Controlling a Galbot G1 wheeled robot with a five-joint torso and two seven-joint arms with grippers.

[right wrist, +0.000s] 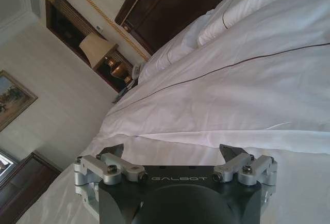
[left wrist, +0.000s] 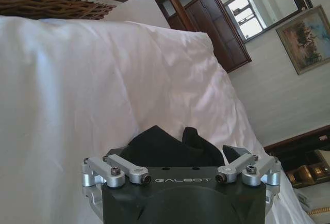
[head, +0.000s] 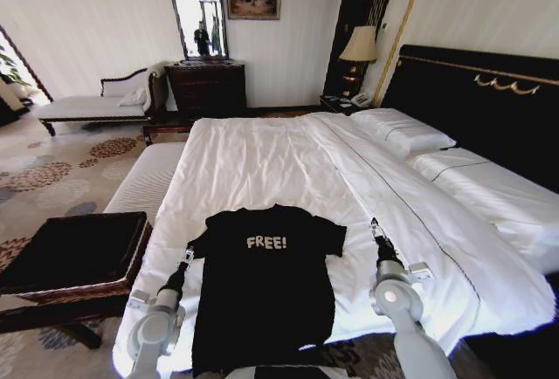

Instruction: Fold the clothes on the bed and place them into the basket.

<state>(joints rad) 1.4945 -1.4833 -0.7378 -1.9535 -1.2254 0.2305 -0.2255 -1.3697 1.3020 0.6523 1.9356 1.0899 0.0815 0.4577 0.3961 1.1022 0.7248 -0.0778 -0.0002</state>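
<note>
Left gripper [head: 188,255] spread at T-shirt [head: 266,292] sleeve, right gripper [head: 376,229] spread over bed [head: 262,161]: uneven grabs risk skewed fold.

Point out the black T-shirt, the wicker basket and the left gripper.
black T-shirt [head: 262,296]: head view, mid-body below the lettering.
wicker basket [head: 79,293]: head view, its woven front wall.
left gripper [head: 187,255]: head view, between fingertips beside the sleeve.

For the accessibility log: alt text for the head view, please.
A black T-shirt lies flat, unfolded, on the white bed, with the left gripper open at one sleeve, the right gripper beside the other, and the basket left.
</note>
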